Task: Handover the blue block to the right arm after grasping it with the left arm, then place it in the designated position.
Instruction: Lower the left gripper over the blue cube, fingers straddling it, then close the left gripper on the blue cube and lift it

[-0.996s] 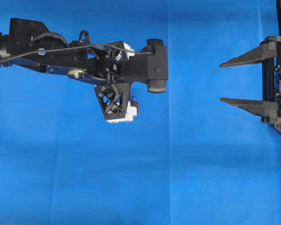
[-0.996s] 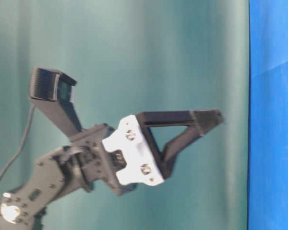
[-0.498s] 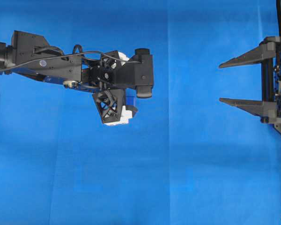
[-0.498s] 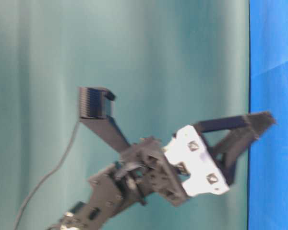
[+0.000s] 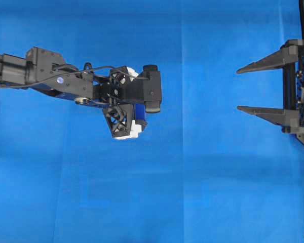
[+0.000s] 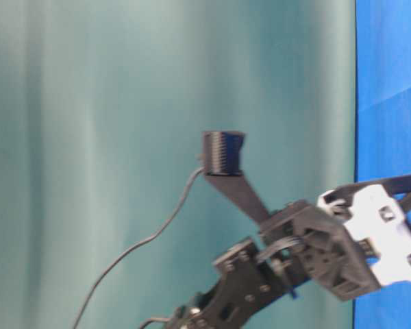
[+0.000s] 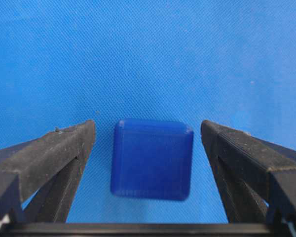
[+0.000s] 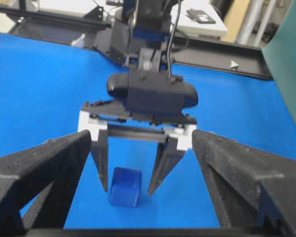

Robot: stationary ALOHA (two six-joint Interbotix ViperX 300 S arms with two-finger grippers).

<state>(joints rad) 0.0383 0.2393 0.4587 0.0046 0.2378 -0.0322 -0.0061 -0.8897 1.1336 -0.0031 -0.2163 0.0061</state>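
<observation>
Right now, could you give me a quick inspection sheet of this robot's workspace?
Surface: blue cloth, faint fold lines.
Job's things: blue block lies on the cloth between the left gripper's fingers, untouched.
Clutter: nothing seen.
Grippers: left open, pointing down around the block; right gripper open, at the right edge, far from the block.
Cables: black cable along the left arm.
Surroundings: teal backdrop; black frame rail behind the cloth.
</observation>
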